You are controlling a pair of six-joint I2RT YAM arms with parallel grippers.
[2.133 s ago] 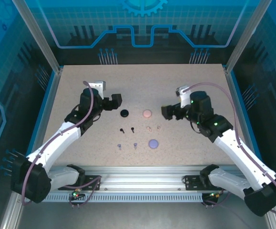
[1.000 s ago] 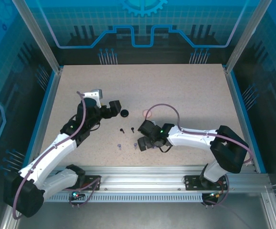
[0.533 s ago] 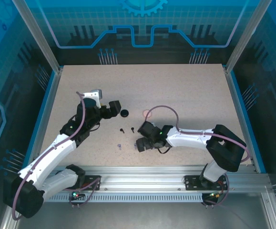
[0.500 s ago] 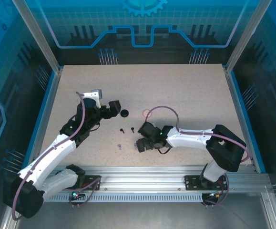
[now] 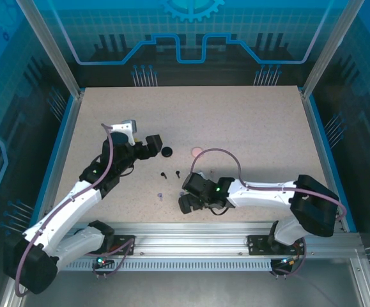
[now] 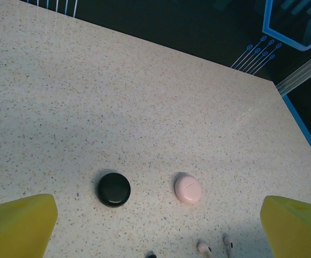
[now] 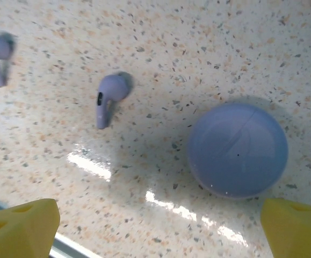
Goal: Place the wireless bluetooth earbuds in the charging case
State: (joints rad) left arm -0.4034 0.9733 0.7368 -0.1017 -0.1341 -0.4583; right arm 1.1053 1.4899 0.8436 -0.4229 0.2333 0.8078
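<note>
Overhead, the left gripper (image 5: 154,143) is hovering just beside the black case (image 5: 167,151). The pink case (image 5: 196,152) is lying to its right, and two black earbuds (image 5: 164,173) are lying nearer on the table (image 5: 248,121). The right gripper (image 5: 186,203) is hanging low, further forward.

In the left wrist view, the left gripper's yellow fingertips (image 6: 18,226) are standing wide, holding nothing. The pink earbuds (image 6: 202,248) are lying at the bottom edge.

In the right wrist view, the right gripper's yellow fingertips (image 7: 18,226) are standing wide and empty. The closed purple case (image 7: 237,149) is lying ahead, with two purple earbuds (image 7: 107,97) lying apart to its left.

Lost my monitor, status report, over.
Left gripper open near round black case. Right gripper open over round purple case, lid shut. Two tiny purple stemmed earbuds loose beside it. Nothing blocking.
</note>
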